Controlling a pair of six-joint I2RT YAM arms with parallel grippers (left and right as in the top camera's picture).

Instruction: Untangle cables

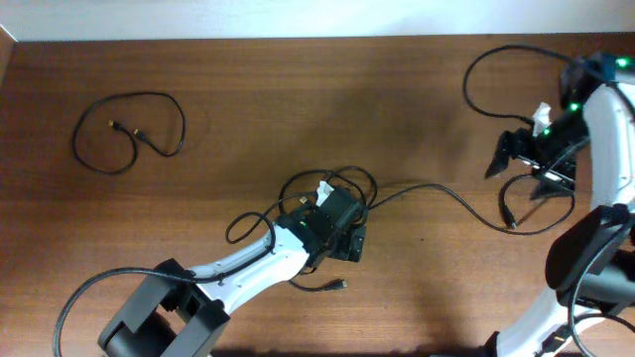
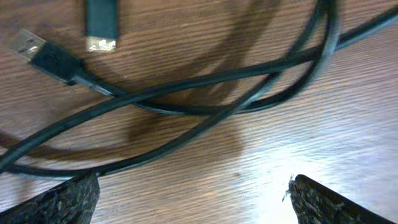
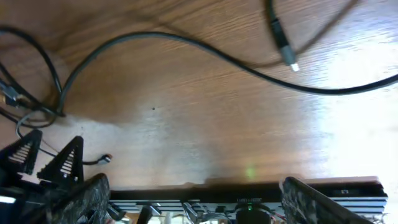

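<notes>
Two robot arms hang over a wooden table (image 1: pixel 298 79) strewn with thin black cables (image 1: pixel 342 172). At centre frame in the overhead view, the left arm covers part of a knot of cords. The left gripper (image 2: pixel 194 183) stands wide apart and empty just beside two crossed strands and a pair of plugs (image 2: pixel 28 45). A long strand (image 1: pixel 437 186) trails right toward the right gripper (image 3: pixel 193 186), also spread apart and empty. A separate loop (image 1: pixel 129 131) lies alone at upper left.
</notes>
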